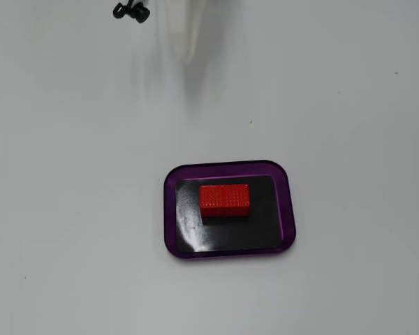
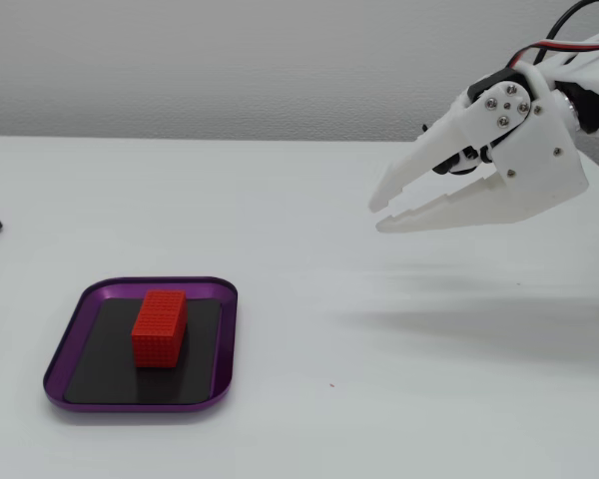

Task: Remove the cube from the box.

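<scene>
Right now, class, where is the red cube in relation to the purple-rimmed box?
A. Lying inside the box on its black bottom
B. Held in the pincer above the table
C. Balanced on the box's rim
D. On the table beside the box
A: the cube lies on the black bottom of the box, while the pincer hangs empty, well away.

In both fixed views the cube (image 1: 224,199) (image 2: 160,327) lies inside the box (image 1: 170,209) (image 2: 226,339), slightly toward its gripper-side half, on the counter (image 1: 70,209) (image 2: 399,399); the gripper (image 2: 379,213) hangs above the counter, well apart to the right
</scene>
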Motion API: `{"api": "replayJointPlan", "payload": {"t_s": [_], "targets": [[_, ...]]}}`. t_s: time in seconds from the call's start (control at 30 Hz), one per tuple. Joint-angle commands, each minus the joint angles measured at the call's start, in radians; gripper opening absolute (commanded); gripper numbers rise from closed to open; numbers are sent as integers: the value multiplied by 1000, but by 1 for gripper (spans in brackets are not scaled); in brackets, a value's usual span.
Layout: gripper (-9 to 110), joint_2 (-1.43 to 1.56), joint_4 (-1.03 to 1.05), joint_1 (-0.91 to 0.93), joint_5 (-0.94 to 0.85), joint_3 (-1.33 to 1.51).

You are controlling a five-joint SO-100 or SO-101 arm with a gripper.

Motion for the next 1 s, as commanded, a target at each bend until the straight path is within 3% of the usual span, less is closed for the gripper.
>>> {"api": "replayJointPlan", "payload": {"t_s": [0.0, 0.3, 0.63, 0.77, 0.97], "targets": [[0, 43, -109, 2, -2, 9], [0, 44, -97, 12, -15, 3], [1, 3, -144, 14, -212, -179], [8, -184, -146, 3, -209, -330], [9, -729, -132, 2, -206, -652]]}}
